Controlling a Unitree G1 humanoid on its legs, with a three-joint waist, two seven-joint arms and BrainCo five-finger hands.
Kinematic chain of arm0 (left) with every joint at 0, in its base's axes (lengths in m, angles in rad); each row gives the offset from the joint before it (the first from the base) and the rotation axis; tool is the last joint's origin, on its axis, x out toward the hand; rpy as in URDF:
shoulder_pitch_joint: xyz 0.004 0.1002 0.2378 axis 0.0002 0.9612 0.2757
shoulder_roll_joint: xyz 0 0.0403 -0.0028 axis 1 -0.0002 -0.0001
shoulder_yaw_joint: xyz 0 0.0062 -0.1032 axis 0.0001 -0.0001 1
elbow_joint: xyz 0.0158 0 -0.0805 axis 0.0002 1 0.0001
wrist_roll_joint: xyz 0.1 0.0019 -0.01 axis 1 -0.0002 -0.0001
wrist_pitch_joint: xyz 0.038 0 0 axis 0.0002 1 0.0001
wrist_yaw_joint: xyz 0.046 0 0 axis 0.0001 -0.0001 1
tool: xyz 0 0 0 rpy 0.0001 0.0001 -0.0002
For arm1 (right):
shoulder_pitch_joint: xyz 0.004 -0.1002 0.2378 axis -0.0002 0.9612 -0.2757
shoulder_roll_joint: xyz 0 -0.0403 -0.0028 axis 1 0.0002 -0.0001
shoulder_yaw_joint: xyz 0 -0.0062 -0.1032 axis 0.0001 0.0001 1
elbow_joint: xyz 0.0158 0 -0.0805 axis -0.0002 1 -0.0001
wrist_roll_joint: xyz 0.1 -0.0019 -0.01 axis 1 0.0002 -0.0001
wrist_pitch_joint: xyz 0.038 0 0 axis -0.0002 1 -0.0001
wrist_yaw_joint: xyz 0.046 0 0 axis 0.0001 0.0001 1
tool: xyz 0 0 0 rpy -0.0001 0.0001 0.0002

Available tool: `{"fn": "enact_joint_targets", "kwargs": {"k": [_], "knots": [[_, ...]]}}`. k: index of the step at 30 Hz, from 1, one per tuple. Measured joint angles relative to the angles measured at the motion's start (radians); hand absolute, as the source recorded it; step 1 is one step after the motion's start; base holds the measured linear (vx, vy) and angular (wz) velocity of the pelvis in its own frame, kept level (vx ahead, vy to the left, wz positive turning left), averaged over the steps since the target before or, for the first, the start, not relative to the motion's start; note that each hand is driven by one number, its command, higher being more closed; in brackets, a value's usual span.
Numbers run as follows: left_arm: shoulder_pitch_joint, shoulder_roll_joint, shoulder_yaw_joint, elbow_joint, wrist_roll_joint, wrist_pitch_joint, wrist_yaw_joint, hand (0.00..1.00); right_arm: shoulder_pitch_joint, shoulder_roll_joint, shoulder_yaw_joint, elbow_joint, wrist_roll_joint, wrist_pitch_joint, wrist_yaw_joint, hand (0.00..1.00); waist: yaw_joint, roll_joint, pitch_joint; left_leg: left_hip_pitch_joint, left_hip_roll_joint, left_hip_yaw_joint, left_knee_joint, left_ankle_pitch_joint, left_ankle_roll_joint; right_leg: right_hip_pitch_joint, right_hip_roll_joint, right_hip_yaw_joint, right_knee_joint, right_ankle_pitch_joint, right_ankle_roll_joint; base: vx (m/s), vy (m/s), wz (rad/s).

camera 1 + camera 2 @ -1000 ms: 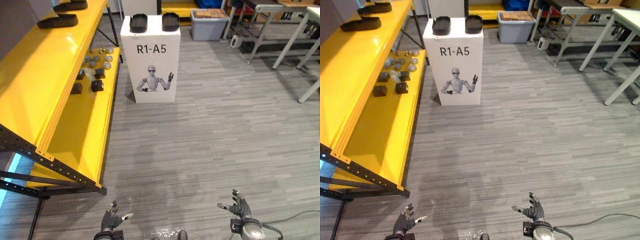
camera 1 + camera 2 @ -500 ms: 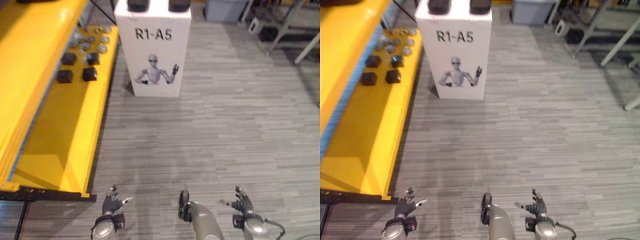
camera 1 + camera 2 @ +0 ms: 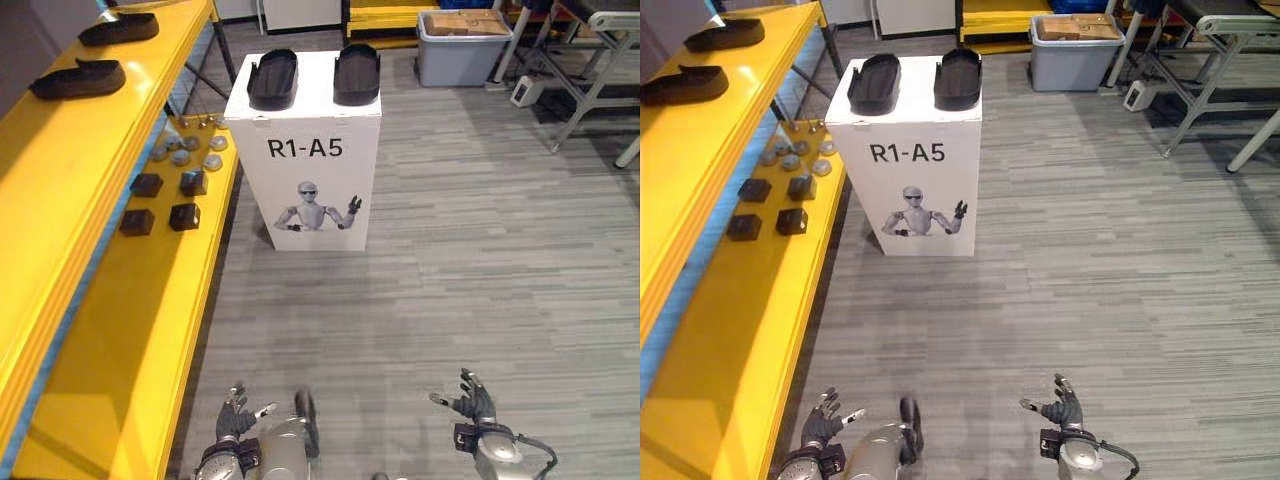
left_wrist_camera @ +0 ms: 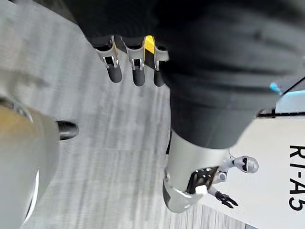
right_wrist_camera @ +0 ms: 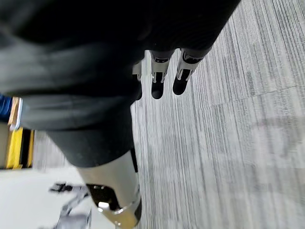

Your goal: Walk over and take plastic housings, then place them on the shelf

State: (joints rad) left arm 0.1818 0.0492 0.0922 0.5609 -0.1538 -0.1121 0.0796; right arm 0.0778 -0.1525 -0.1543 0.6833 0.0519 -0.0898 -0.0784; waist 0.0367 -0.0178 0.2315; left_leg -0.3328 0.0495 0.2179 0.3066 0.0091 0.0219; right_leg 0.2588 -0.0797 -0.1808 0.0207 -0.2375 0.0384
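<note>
Two black plastic housings [image 3: 272, 79] [image 3: 357, 73] lie side by side on top of a white box [image 3: 305, 170] straight ahead on the floor. Two more black housings [image 3: 78, 78] [image 3: 118, 27] rest on the top level of the yellow shelf [image 3: 60, 200] at my left. My left hand [image 3: 236, 416] hangs low near the shelf's edge, open with fingers spread and holding nothing. My right hand [image 3: 472, 404] is low on the other side, also open and holding nothing. Both are well short of the box. The wrist views show straight fingers [image 4: 135, 67] [image 5: 159, 76] over the floor.
Small dark blocks [image 3: 165, 200] and round grey parts [image 3: 190, 150] sit on the lower yellow shelf level. A grey bin [image 3: 462, 45] stands behind the box to the right. Metal table legs [image 3: 590, 70] are at the far right. Grey plank floor [image 3: 480, 260] lies between me and the box.
The whole view has shifted as I walk; the white box is nearer than a second ago and the housings on it show in full. Both hands stay low and open.
</note>
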Motion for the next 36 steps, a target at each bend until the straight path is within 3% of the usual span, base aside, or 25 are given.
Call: {"fn": "enact_joint_targets", "kwargs": {"k": [2,4,5,6,7,8,10,13,14,15,16,17,19,20,22,24,25,28,29,30,31,33,36], "knots": [[-0.008,-0.011,-0.001,0.01,0.0,0.002,-0.002,0.0,0.006,-0.005,-0.002,0.026,0.0,0.002,-0.001,0.0,0.006,-0.006,0.001,-0.009,-0.011,0.001,0.086,-0.081,0.021,-0.027,-0.032,0.006,0.116,-0.017,0.028,0.5,0.183,0.16],[0.007,-0.005,-0.001,0.03,0.0,0.01,-0.002,0.0,0.011,0.006,-0.001,0.045,-0.001,0.002,0.0,0.0,0.004,-0.01,0.0,0.051,-0.028,0.004,0.099,-0.149,0.028,-0.123,-0.073,0.022,0.436,-0.025,0.059,0.5,0.209,0.01],[0.01,0.005,-0.002,0.034,0.0,0.013,-0.002,0.0,0.013,0.016,0.001,0.046,-0.007,0.003,0.002,0.0,-0.001,-0.021,0.001,0.119,-0.054,0.002,0.081,-0.186,0.039,-0.231,-0.123,0.043,0.722,0.011,0.121,0.51,0.175,0.2],[0.012,0.015,-0.004,0.047,0.0,0.015,0.0,0.0,0.017,0.02,0.004,0.055,-0.009,0.003,0.005,0.0,-0.006,-0.021,0.001,0.182,-0.065,-0.009,0.075,-0.213,0.045,-0.305,-0.145,0.045,0.913,0.007,0.115,0.51,0.148,0.25],[0.011,0.02,-0.008,0.047,0.0,0.014,0.002,0.0,0.019,0.021,0.014,0.057,-0.009,0.005,0.005,0.0,-0.01,-0.021,0.001,0.221,-0.07,-0.016,0.064,-0.225,0.05,-0.338,-0.152,0.04,0.968,0.003,0.109,0.63,0.093,0.41],[0.011,0.038,-0.024,0.048,0.0,0.014,0.003,0.0,0.025,0.024,0.037,0.055,-0.01,0.004,0.006,0.0,-0.025,-0.019,0.0,0.306,-0.075,-0.038,0.009,-0.236,0.05,-0.411,-0.148,0.012,0.99,-0.016,0.078,0.63,0.044,0.42],[0.0,0.052,-0.036,0.048,0.0,0.013,0.002,0.0,0.027,0.024,0.056,0.055,-0.009,0.004,0.009,0.0,-0.036,-0.011,0.002,0.378,-0.064,-0.067,-0.043,-0.235,0.047,-0.475,-0.129,-0.037,0.888,-0.034,0.048,0.57,-0.016,0.5],[-0.028,0.048,-0.04,0.05,0.0,0.011,0.0,0.0,0.03,0.025,0.057,0.056,-0.009,0.004,0.015,0.0,-0.06,0.007,0.011,0.47,-0.012,-0.103,-0.102,-0.241,0.031,-0.559,-0.073,-0.072,0.486,0.003,0.022,0.52,-0.131,0.59],[-0.031,0.049,-0.04,0.05,0.0,0.01,0.0,0.0,0.033,0.027,0.057,0.056,-0.009,0.004,0.016,0.0,-0.065,0.005,0.009,0.495,0.003,-0.111,-0.115,-0.249,0.004,-0.563,-0.053,-0.064,0.332,0.076,0.021,0.59,-0.221,0.57],[-0.032,0.052,-0.04,0.056,0.001,0.009,0.001,0.0,0.047,0.028,0.057,0.058,-0.009,0.004,0.017,0.0,-0.074,-0.001,0.004,0.538,0.022,-0.113,-0.129,-0.272,-0.039,-0.547,-0.025,-0.035,0.221,0.261,0.017,0.73,-0.29,0.45],[-0.036,0.037,-0.04,0.086,0.001,0.01,0.001,0.0,0.049,0.019,0.052,0.073,-0.009,0.005,0.018,0.0,-0.067,0.021,-0.003,0.566,0.057,-0.112,-0.128,-0.29,-0.069,-0.525,0.016,-0.018,0.214,0.365,-0.052,0.61,-0.254,0.14],[-0.033,0.035,-0.039,0.091,0.002,0.01,0.001,0.0,0.036,0.02,0.049,0.079,-0.009,0.008,0.018,0.0,-0.06,0.028,-0.01,0.56,0.072,-0.11,-0.121,-0.278,-0.088,-0.535,0.024,-0.009,0.238,0.346,-0.07,0.46,-0.209,-0.13],[-0.033,0.005,-0.04,0.093,0.003,0.01,-0.001,0.0,0.034,0.023,0.029,0.073,-0.01,0.008,0.019,0.0,-0.065,0.039,-0.014,0.557,0.072,-0.135,-0.033,-0.212,-0.152,-0.522,0.008,-0.026,0.344,0.225,-0.073,0.52,-0.273,0.15],[-0.03,-0.005,-0.037,0.09,0.003,0.009,-0.001,0.0,0.042,0.024,0.029,0.07,-0.01,0.008,0.019,0.0,-0.069,0.043,-0.015,0.54,0.08,-0.141,0.036,-0.201,-0.151,-0.499,0.014,-0.039,0.345,0.204,-0.072,0.58,-0.311,0.45],[-0.025,-0.03,-0.02,0.086,0.001,0.007,-0.001,0.0,0.07,0.035,0.048,0.03,-0.008,0.008,0.019,0.0,-0.062,0.055,-0.013,0.389,0.151,-0.143,0.422,-0.108,-0.158,-0.385,0.038,-0.061,0.288,0.167,-0.089,0.4,-0.181,0.26],[-0.028,-0.034,-0.019,0.085,0.0,0.009,0.001,0.0,0.075,0.052,0.057,0.0,0.002,0.008,0.017,0.0,-0.038,0.058,-0.019,0.239,0.226,-0.103,0.682,-0.172,-0.157,-0.286,0.072,-0.06,0.21,0.164,-0.098,0.29,-0.111,-0.1],[-0.027,-0.035,-0.022,0.085,0.0,0.01,0.001,0.0,0.075,0.054,0.057,-0.001,0.005,0.006,0.017,0.0,-0.03,0.045,-0.016,0.21,0.232,-0.087,0.683,-0.19,-0.152,-0.263,0.073,-0.058,0.186,0.164,-0.098,0.35,-0.076,-0.16],[-0.026,-0.046,-0.022,0.085,-0.001,0.01,0.001,0.0,0.072,0.054,0.025,0.006,0.022,0.006,0.011,0.0,-0.021,0.046,-0.017,0.178,0.218,-0.025,0.34,-0.217,-0.142,-0.168,0.063,-0.047,0.111,0.167,-0.092,0.32,0.046,-0.13],[-0.032,-0.046,-0.022,0.085,-0.002,0.01,0.001,0.0,0.07,0.051,0.006,0.014,0.023,0.006,0.008,0.0,-0.022,0.048,-0.019,0.184,0.186,-0.042,0.103,-0.18,-0.123,-0.156,0.058,-0.041,0.096,0.165,-0.077,0.22,0.116,-0.14],[-0.034,-0.047,-0.023,0.086,-0.001,0.009,0.002,0.0,0.071,0.05,-0.003,0.017,0.023,0.006,0.007,0.0,-0.021,0.056,-0.024,0.185,0.171,-0.06,0.018,-0.122,-0.12,-0.155,0.059,-0.031,0.093,0.161,-0.061,0.27,0.185,-0.26],[-0.032,-0.052,-0.024,0.089,-0.002,0.009,0.002,0.0,0.073,0.042,-0.012,0.022,0.023,0.006,0.002,0.0,-0.021,0.077,-0.033,0.187,0.161,-0.096,-0.066,0.012,-0.118,-0.156,0.068,-0.018,0.093,0.152,-0.042,0.26,0.193,-0.23],[-0.036,-0.021,-0.041,0.111,0.0,0.011,0.001,0.0,0.083,0.07,-0.022,0.054,0.025,0.009,-0.002,0.0,-0.021,0.019,-0.045,0.244,0.103,-0.067,-0.141,0.017,-0.097,-0.149,0.011,0.006,0.091,0.134,-0.004,0.28,0.189,-0.17],[-0.028,-0.008,-0.044,0.123,0.001,0.01,0.0,0.0,0.09,0.075,-0.022,0.056,0.038,0.008,-0.001,0.0,-0.022,0.011,-0.049,0.327,0.047,-0.019,-0.237,0.033,-0.075,-0.13,-0.042,0.037,0.091,0.12,0.02,0.18,0.162,-0.26]]}}
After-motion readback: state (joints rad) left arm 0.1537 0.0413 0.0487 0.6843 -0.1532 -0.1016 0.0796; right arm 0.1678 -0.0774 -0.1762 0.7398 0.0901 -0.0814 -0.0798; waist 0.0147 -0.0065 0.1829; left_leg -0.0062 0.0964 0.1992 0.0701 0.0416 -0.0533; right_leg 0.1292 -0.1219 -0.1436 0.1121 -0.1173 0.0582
